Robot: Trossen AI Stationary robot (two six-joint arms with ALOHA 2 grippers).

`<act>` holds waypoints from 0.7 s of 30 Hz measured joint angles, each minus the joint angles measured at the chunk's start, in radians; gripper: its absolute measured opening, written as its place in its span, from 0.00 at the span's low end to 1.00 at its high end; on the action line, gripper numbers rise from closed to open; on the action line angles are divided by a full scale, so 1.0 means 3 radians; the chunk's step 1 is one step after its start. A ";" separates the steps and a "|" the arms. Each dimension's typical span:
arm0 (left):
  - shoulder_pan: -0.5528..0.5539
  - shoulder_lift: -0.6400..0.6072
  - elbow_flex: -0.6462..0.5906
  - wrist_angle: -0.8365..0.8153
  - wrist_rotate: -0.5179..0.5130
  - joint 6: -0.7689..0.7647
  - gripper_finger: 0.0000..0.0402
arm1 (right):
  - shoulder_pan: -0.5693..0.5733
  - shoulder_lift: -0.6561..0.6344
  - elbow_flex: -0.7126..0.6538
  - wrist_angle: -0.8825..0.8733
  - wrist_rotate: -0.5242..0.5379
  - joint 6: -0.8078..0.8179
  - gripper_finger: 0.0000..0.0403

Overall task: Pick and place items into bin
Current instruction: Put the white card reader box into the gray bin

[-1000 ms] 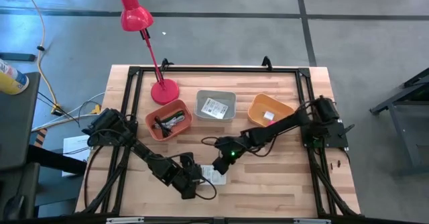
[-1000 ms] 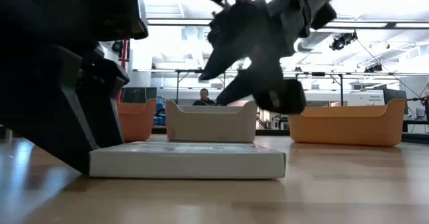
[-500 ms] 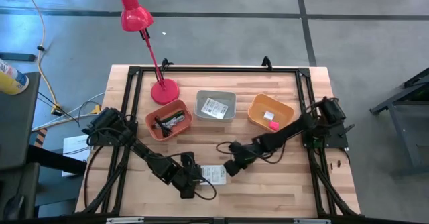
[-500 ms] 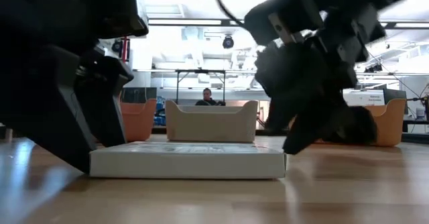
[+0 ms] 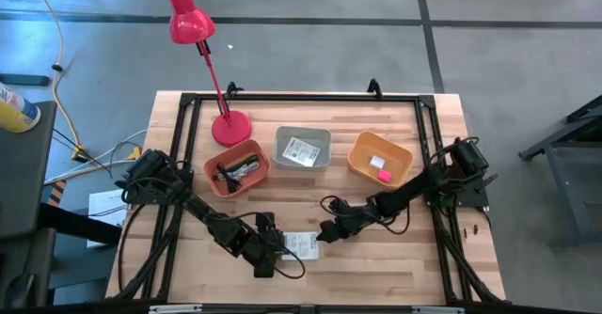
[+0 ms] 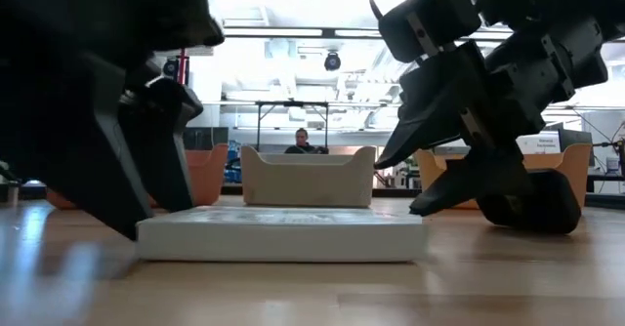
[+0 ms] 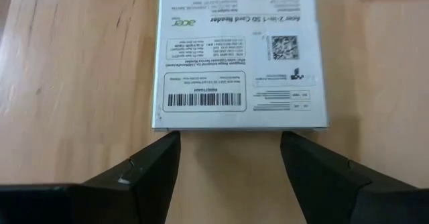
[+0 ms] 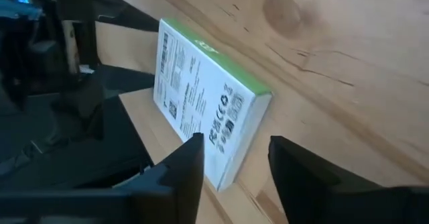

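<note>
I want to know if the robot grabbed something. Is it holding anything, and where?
Nothing is held. The white box lies flat on the table. The left end effector is open just short of its end; the right end effector is open beside it.

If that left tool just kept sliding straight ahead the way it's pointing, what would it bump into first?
Most likely the white box lying flat on the table: the left tool stands open, pointing at the box's near edge, with only bare wood between them.
</note>
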 joint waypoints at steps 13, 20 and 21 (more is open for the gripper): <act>0.0043 -0.0233 0.0010 0.0083 -0.0155 0.0109 0.62 | -0.0017 0.0008 0.0036 -0.0069 -0.0037 -0.0016 0.56; 0.0063 -0.0123 0.0017 0.0236 -0.0076 0.0129 0.62 | -0.0017 0.0010 0.0031 -0.0038 -0.0023 -0.0016 0.55; 0.0063 -0.0107 0.0015 0.0230 -0.0069 0.0129 0.62 | -0.0017 0.0011 0.0031 -0.0032 -0.0023 -0.0014 0.55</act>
